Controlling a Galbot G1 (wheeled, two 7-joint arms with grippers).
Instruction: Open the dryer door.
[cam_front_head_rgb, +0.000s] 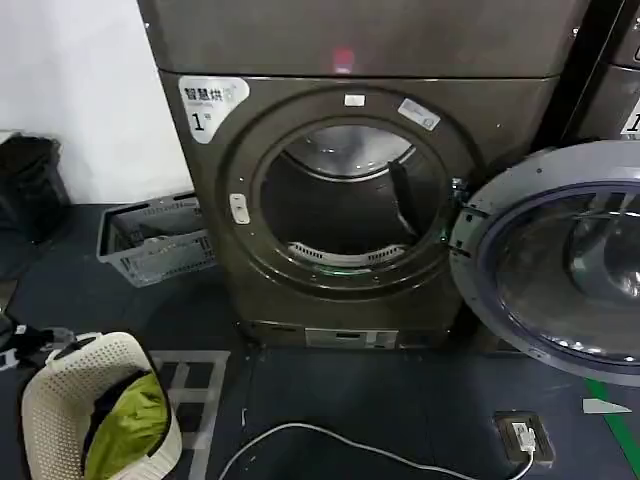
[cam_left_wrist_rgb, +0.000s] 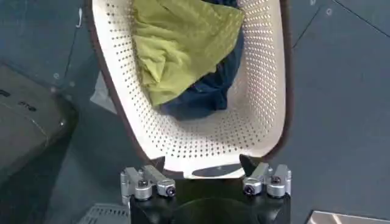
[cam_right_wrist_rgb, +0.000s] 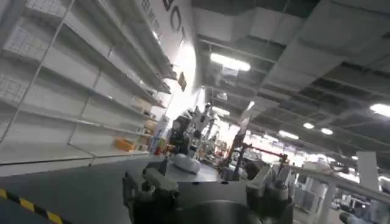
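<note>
The dryer door already hangs swung out wide to the right of the dryer, hinged at the right edge of the round opening, its inner grey-blue ring and domed glass facing the room. The drum is exposed and looks bare inside, apart from a dark strip on its right wall that I cannot identify. By my reading the task is as good as done — nothing is left but perhaps drawing the arms clear.

The left gripper hangs above a white perforated laundry basket holding a green garment and a dark blue one; its jaws stand wide apart with nothing between them. The right gripper points up toward shelving and ceiling lights (well away from the machine), jaws likewise spread and holding nothing.

Writing: a white sticker at the dryer's upper left carries Chinese characters and a large "1". Smaller stickers above the opening are too small to read. A pink light glows on the panel above — a grey crate sits at the machine's left.
</note>
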